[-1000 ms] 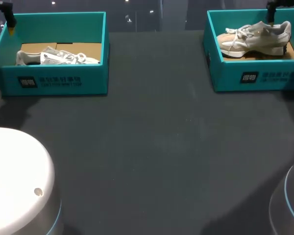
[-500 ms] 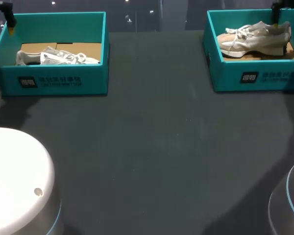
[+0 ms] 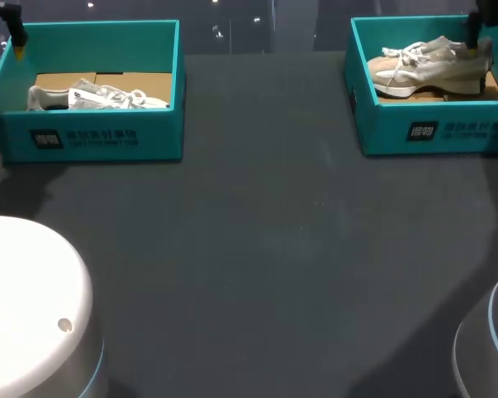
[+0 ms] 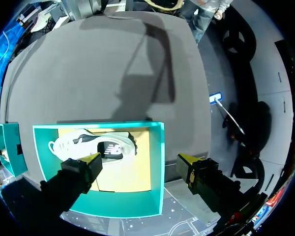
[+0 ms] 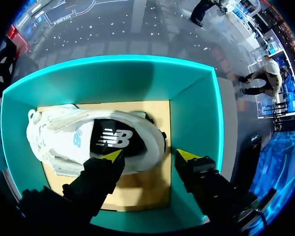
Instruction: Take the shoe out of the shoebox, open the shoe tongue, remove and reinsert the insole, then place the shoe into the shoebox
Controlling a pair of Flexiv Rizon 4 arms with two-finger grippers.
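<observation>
A beige-and-white shoe (image 3: 423,66) stands upright in the right teal shoebox (image 3: 415,133), heel toward the box's right wall. My right gripper (image 3: 479,37) is down at that heel. In the right wrist view the gripper (image 5: 150,156) is open, one fingertip over the side of the shoe (image 5: 88,140), the other just past the heel by the box wall (image 5: 194,113). My left gripper (image 3: 18,41) hangs open over the far left corner of the left shoebox (image 3: 100,137), which holds a white shoe (image 3: 100,97). Seen from the left wrist, this gripper (image 4: 140,160) holds nothing above that shoe (image 4: 88,145).
The dark table (image 3: 257,249) stretches between and in front of the two boxes. My arms' white bases stand at the near left (image 3: 25,307) and the near right (image 3: 490,348).
My right gripper has moved right and down to the shoe's heel, and its fingers have drawn closer together. The left arm and both shoes have not moved.
</observation>
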